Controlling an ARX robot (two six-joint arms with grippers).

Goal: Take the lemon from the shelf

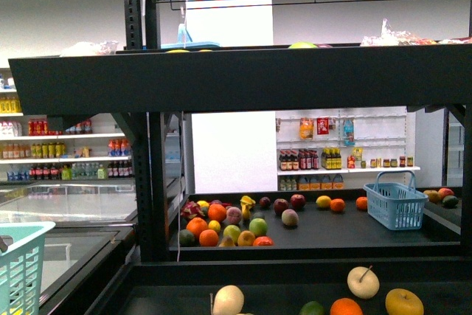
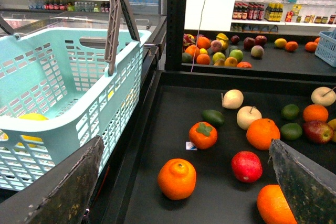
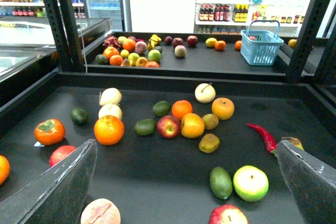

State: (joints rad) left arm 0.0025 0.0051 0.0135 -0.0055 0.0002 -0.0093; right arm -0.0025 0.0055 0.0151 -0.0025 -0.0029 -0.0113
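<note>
A: Are the arms visible from the front view?

B: No, neither one shows there.

A: And the left gripper [image 2: 186,182]?

B: Its jaws stand wide apart, nothing between them; one dark finger [image 2: 63,190] sits at seven o'clock, the other at four.

A: The right gripper [image 3: 184,182]?

B: Same pose: spread wide and empty, fingers [image 3: 52,187] at seven and four o'clock.

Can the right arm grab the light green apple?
Probably yes. The green apple lies in the open on the shelf, close to the open right gripper, with nothing on top of it. A dark green fruit next to it might get bumped.
</note>
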